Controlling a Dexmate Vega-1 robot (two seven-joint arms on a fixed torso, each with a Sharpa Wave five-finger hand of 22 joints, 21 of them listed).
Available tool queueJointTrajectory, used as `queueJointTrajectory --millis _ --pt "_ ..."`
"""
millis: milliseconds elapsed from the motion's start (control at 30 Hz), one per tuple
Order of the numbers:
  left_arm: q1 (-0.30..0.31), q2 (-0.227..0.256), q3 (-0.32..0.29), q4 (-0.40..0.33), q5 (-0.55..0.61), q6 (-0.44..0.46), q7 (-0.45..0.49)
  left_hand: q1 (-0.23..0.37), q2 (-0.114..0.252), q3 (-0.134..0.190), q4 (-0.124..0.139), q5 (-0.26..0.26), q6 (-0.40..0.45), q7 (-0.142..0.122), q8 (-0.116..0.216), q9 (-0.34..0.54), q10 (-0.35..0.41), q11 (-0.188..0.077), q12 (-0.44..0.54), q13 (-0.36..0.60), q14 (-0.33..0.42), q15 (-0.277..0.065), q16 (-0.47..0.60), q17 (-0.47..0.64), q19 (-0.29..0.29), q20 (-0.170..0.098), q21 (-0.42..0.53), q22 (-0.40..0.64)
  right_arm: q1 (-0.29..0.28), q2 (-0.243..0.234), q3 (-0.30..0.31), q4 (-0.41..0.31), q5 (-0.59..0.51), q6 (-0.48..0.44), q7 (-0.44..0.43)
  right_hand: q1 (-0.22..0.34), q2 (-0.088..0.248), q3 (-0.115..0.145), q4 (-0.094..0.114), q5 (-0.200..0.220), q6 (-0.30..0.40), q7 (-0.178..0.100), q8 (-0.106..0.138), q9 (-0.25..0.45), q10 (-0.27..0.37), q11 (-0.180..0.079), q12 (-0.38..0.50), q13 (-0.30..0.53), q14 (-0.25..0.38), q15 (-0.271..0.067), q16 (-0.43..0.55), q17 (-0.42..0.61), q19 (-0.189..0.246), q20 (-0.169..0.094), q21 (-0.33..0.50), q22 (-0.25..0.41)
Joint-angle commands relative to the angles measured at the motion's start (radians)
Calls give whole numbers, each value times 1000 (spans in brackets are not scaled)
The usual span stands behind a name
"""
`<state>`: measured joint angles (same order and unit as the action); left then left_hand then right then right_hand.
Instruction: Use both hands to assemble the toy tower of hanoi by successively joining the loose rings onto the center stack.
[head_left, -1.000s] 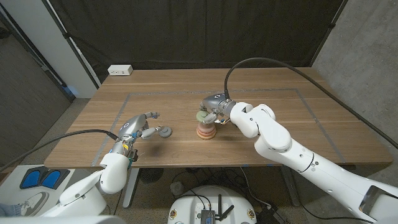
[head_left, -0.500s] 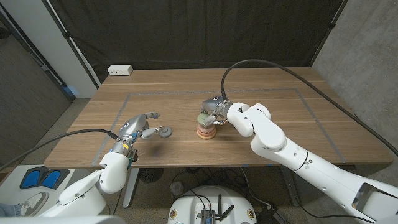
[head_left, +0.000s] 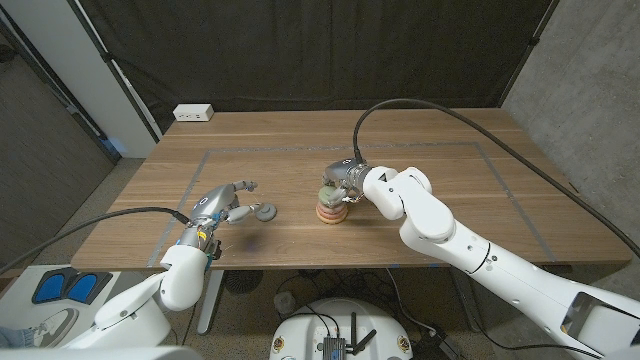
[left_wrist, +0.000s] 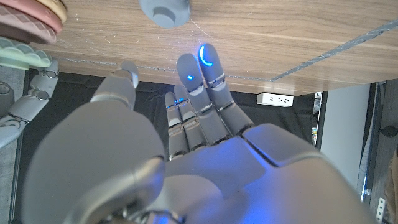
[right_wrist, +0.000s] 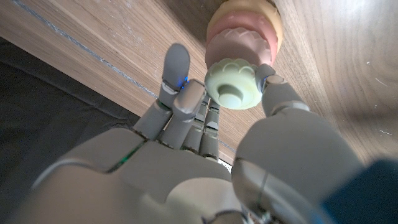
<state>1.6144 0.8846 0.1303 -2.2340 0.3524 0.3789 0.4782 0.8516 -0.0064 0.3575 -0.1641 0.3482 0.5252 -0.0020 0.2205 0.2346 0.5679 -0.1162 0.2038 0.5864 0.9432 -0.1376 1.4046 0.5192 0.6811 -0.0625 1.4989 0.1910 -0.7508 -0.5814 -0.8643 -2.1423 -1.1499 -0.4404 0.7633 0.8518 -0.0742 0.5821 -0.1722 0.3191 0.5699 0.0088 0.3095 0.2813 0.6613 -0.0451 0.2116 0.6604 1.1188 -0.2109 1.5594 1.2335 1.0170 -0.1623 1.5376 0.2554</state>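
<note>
Pale green, the ring (head_left: 327, 190) sat on top of the center stack (head_left: 329, 208), above the pink and peach rings, near the middle of the wooden table (head_left: 450, 190). The right hand (head_left: 343, 178) was at that ring: in the right wrist view its fingers (right_wrist: 177, 81) lay along one side and the thumb on the other, apparently pinching it, though I could not tell whether it was fully seated on the ring below or only being lowered onto it.

By my reading, most of the tower was built, and the green ring was the step in hand. One loose piece remained: a small grey ring (head_left: 265, 211) with a raised knob, lying on the table to the left of the stack and apart from it. The left hand (head_left: 222, 205) stood just beside this piece, fingers (left_wrist: 208, 68) spread and holding nothing, their tips near it but not clearly touching.

What seemed left was letting go of the green ring, then bringing the grey one over as the top.

Off the work area, a white power strip (head_left: 193, 113) lay at the far left corner of the table, well away. A grey tape line (head_left: 420, 146) marked out the work zone. Nothing lay between the grey ring and the stack; the right hand itself, wrapped around the top, was the only thing I judged to block the next placement.
</note>
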Motion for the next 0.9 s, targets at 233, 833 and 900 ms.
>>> queueJointTrajectory --millis 233,833,900 --pt "9 -3 -1 -3 -3 2 3 -7 -2 8 1 1 9 2 0 3 2 3 -2 2 7 -82 -2 -1 7 -142 5 1 5 4 -11 24 0 -1 7 76 93 2 8 6 81 -74 0 5 114 -108 1 6 -5 -5 -2 3 -6 -57 1 0" --pt "15 -4 -5 15 -13 -35 10 -8 -1 11 1 0 9 2 0 3 6 3 -1 1 8 -82 -1 0 7 -142 6 1 16 7 -23 45 3 -16 28 74 93 1 6 9 75 -75 -5 8 107 -106 -4 9 -8 -5 -1 3 -6 -57 2 0" --pt "15 -4 -5 15 -13 -36 10 -8 -1 11 1 0 9 2 0 3 5 4 -1 0 8 -82 -1 0 8 -142 6 1 15 6 -23 44 3 -21 32 74 94 1 7 9 70 -75 -7 8 104 -105 -5 8 -8 -5 -1 3 -6 -57 3 1"
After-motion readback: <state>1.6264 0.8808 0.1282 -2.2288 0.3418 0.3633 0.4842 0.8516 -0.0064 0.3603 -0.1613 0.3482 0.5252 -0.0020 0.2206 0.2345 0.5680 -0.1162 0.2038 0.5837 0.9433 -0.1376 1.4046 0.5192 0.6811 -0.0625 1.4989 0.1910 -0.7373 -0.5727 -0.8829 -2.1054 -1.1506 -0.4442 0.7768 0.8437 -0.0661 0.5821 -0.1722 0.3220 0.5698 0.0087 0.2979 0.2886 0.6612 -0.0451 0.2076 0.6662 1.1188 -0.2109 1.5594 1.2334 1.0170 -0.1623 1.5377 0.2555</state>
